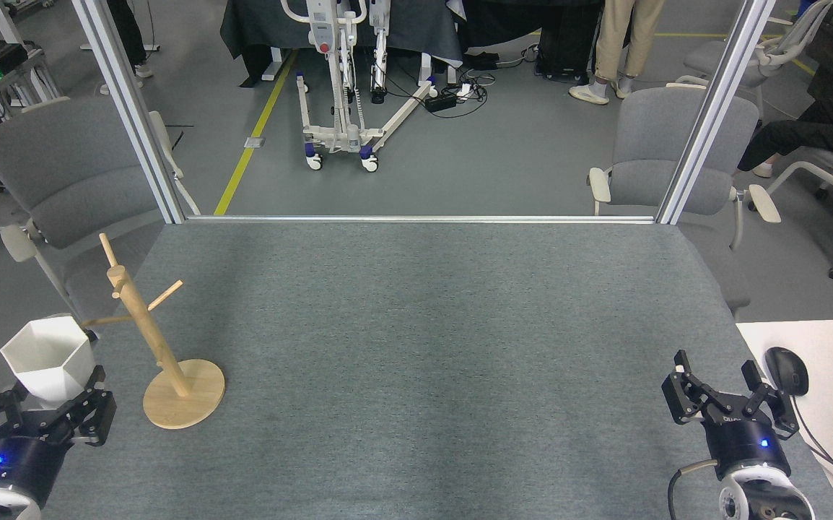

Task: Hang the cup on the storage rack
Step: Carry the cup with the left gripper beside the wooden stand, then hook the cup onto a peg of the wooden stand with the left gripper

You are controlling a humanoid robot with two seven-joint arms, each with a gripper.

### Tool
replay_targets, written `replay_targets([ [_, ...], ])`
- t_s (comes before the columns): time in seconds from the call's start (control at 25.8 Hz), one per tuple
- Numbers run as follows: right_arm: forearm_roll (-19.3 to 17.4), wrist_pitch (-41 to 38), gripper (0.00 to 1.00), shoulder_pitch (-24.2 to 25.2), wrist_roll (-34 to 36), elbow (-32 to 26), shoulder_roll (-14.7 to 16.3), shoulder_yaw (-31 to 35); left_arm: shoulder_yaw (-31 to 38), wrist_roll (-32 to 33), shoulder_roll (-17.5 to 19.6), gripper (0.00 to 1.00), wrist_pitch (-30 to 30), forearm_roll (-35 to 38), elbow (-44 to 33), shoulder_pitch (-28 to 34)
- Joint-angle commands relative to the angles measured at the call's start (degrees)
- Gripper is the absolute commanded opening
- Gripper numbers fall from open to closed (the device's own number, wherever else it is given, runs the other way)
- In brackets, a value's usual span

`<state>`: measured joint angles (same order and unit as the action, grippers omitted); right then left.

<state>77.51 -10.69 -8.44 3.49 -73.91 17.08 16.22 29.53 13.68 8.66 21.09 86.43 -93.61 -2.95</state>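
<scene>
The white faceted cup (48,357) is upright, its hexagonal rim facing up, held at the left edge of the table by my left gripper (41,404), which is shut on its lower part. The cup's right side sits right by the tip of the left peg of the wooden storage rack (149,336); I cannot tell if they touch. The rack stands on its round base on the left of the grey table (424,347), with no cup on its pegs. My right gripper (727,375) hovers above the table at the front right, open, with nothing between its fingers.
Two grey chairs (63,173) (669,155) stand behind the table's corners, beside aluminium frame posts (128,108). A white desk (821,347) with a mouse (786,370) and keyboard adjoins the table on the right. A person's legs (622,50) show beyond.
</scene>
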Motion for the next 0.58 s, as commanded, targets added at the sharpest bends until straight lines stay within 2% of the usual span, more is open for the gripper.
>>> replay_targets([
  [0.0, 0.0, -0.2, 1.0, 0.2, 0.0, 0.3, 0.2, 0.0, -1.3, 0.0, -0.1, 0.0, -1.9, 0.8, 0.1, -0.1],
  [0.54, -0.2, -0.1, 1.0, 0.0, 0.0, 0.6, 0.2, -0.1, -4.5, 0.1, -0.1, 0.0, -5.8, 4.3, 1.1, -1.6],
])
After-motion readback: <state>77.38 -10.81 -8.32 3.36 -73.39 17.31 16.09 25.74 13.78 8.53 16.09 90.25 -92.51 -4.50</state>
